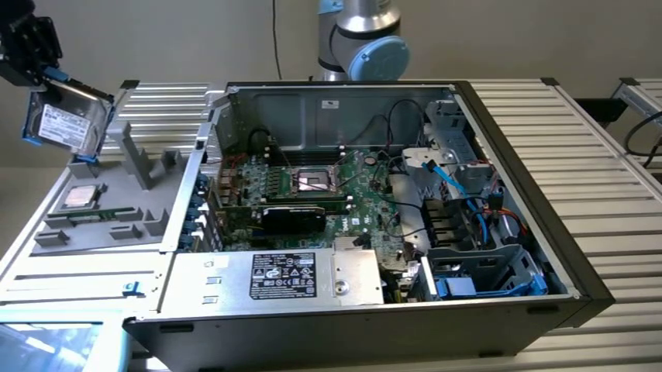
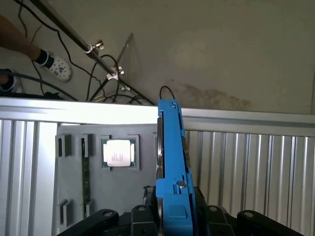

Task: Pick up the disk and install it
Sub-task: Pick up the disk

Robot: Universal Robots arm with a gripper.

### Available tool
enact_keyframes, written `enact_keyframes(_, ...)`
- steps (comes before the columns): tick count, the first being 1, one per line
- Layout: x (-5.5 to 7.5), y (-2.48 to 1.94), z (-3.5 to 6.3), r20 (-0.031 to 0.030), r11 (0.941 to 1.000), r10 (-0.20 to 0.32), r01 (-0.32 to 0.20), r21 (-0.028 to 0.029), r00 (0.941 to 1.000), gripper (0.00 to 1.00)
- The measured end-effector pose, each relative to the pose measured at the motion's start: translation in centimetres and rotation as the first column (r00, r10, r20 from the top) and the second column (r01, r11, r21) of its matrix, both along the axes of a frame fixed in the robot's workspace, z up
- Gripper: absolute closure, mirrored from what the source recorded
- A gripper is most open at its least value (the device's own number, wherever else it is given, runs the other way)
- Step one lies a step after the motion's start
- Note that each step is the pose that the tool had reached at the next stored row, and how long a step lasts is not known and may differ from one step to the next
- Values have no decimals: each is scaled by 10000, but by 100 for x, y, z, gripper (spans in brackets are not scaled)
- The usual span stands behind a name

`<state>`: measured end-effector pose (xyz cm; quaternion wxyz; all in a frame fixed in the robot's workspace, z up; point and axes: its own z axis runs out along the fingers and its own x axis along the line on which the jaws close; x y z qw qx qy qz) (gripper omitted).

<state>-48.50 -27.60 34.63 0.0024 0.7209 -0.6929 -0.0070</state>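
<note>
While the disk (image 1: 65, 122) is clamped between the jaws of the gripper (image 1: 46, 77), it is held up and tilted at the exterior view's left, over the far corner of the grey tray (image 1: 135, 182). A square chip (image 1: 83, 197) is seen lying in that tray, below the disk. From the wrist view the disk's blue frame is seen edge-on. The open computer case (image 1: 310, 108) is set in the exterior view's middle.
</note>
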Motion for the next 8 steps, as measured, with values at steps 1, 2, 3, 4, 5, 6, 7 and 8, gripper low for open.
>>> enact_keyframes(1,3,0,23,-1,10000,0,0,0,10000,61)
enact_keyframes(2,7,0,46,0,10000,-1,1,0,10000,61)
enact_keyframes(3,11,0,67,0,10000,0,0,0,10000,61)
enact_keyframes(4,16,0,89,0,10000,0,0,0,10000,61)
enact_keyframes(5,19,0,108,0,10000,0,0,0,10000,61)
enact_keyframes(6,23,0,129,-1,10000,0,0,-1,10000,61)
enact_keyframes(7,27,0,147,-1,10000,0,0,-2,10000,61)
enact_keyframes(8,33,0,167,0,10000,0,0,-3,10000,61)
